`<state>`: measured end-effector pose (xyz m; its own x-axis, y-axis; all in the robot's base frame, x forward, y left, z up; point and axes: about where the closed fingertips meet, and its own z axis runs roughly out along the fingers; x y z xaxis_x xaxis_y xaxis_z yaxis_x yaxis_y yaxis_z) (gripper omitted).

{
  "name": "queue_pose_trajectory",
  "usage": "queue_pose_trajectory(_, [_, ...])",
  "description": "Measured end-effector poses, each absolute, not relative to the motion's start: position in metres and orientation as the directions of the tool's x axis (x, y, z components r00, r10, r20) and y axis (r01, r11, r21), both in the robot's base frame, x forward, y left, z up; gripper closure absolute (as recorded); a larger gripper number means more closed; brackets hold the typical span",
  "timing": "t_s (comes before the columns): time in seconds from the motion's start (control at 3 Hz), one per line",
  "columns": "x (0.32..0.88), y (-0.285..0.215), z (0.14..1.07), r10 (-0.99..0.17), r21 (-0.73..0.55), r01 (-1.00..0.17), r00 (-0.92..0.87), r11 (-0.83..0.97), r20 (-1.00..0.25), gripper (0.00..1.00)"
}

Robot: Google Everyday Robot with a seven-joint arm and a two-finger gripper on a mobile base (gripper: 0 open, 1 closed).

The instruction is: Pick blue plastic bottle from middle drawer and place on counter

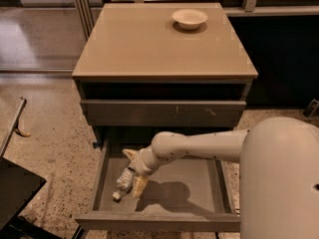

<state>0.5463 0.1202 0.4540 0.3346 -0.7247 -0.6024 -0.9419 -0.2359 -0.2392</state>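
Note:
The blue plastic bottle (124,181) lies on the floor of the open middle drawer (199,188), at its left side, with its white cap pointing to the front left. My gripper (134,171) is down in the drawer right at the bottle. Its two tan fingers are spread, one (130,154) behind the bottle and one (139,186) in front of it, so the bottle's upper end sits between them. The counter (149,44) is the tan top of the cabinet above.
A white bowl (189,18) stands at the back right of the counter. A closed drawer front with pale scratch marks (164,112) overhangs the open drawer. My white arm (209,146) crosses the drawer from the right. Speckled floor lies to the left.

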Motion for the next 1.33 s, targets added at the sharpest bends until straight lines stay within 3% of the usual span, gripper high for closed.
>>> queue_pose_trajectory(1.33, [0.595,0.111,0.399,-0.719,-0.270,-0.891,0.453,-0.364,-0.526,0.00])
